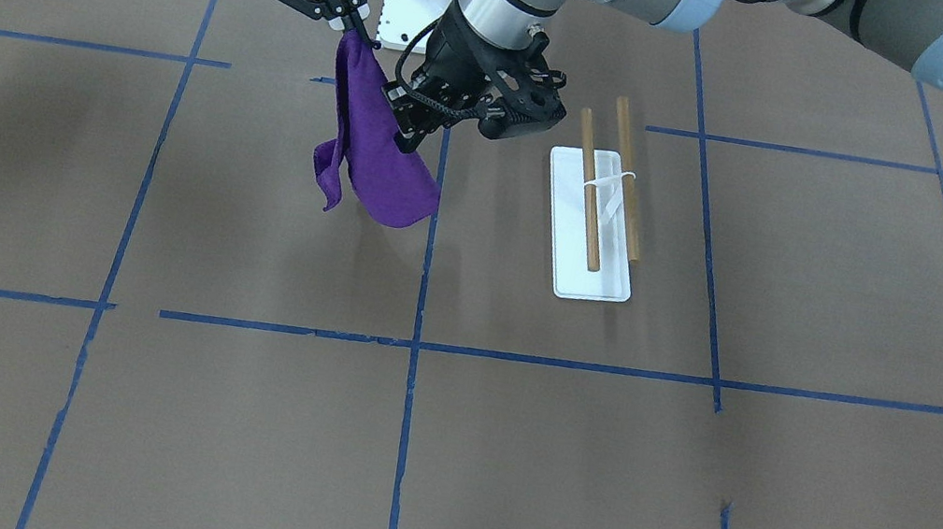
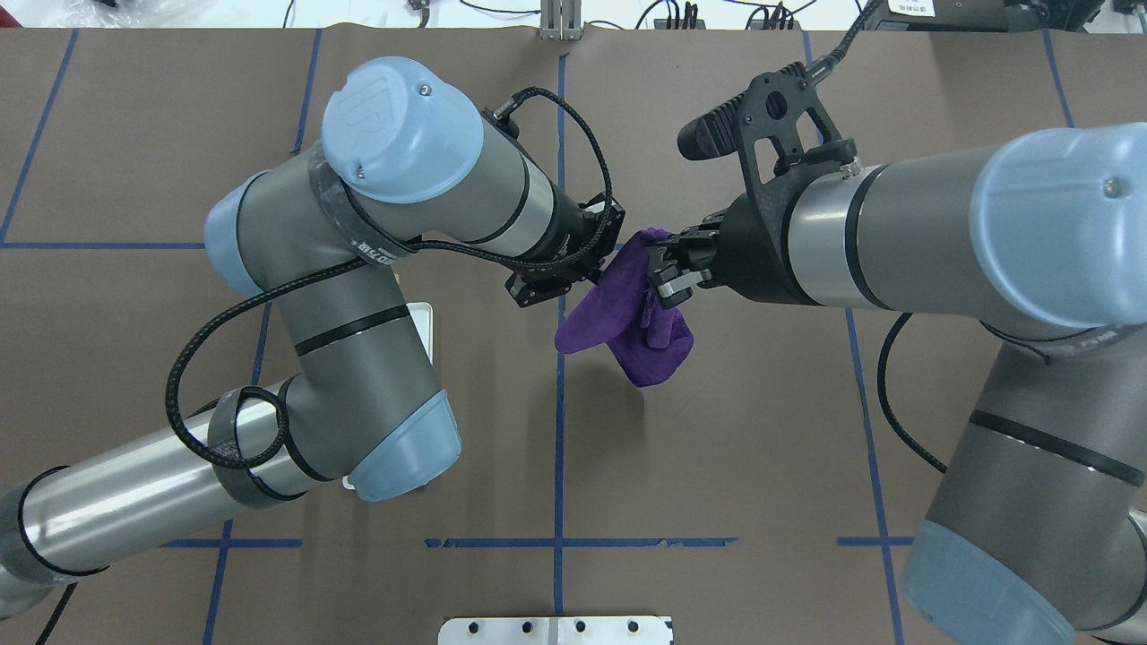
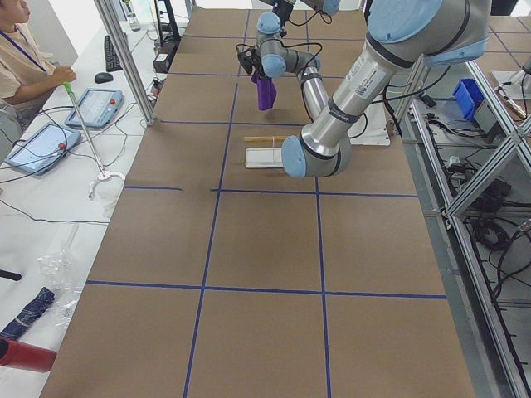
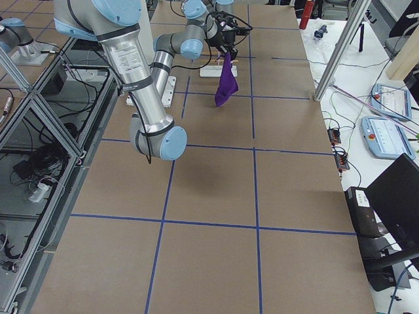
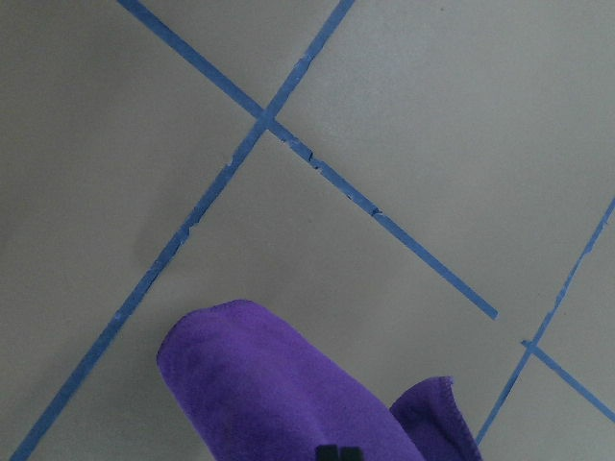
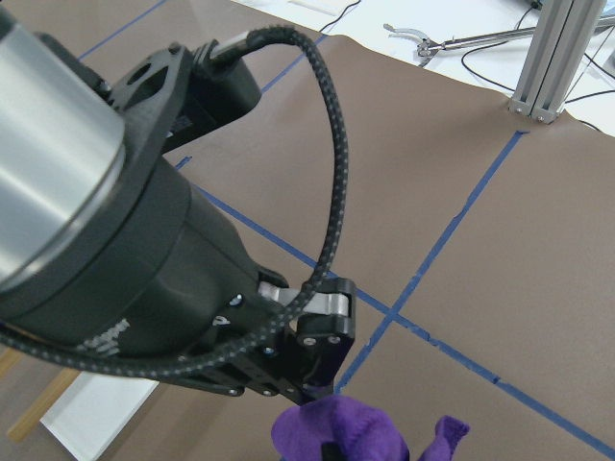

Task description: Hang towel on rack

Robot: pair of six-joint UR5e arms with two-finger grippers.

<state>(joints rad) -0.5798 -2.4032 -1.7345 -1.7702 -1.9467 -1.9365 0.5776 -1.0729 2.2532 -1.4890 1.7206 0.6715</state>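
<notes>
Hanging clear of the table (image 1: 498,458), the purple towel (image 1: 376,150) is pinched at its top corner by the right gripper (image 1: 350,26), jaws clenched on the cloth. The left gripper (image 1: 407,136) clamps the towel's side edge lower down. The rack (image 1: 591,227) stands nearby, apart from the towel.

You see the purple towel (image 2: 627,327) bunched between the two grippers, over the brown table (image 2: 717,466). The left gripper (image 2: 599,269) touches its left side and the right gripper (image 2: 661,276) pinches its upper fold. One lower corner covers a blue tape line (image 2: 559,430).
</notes>
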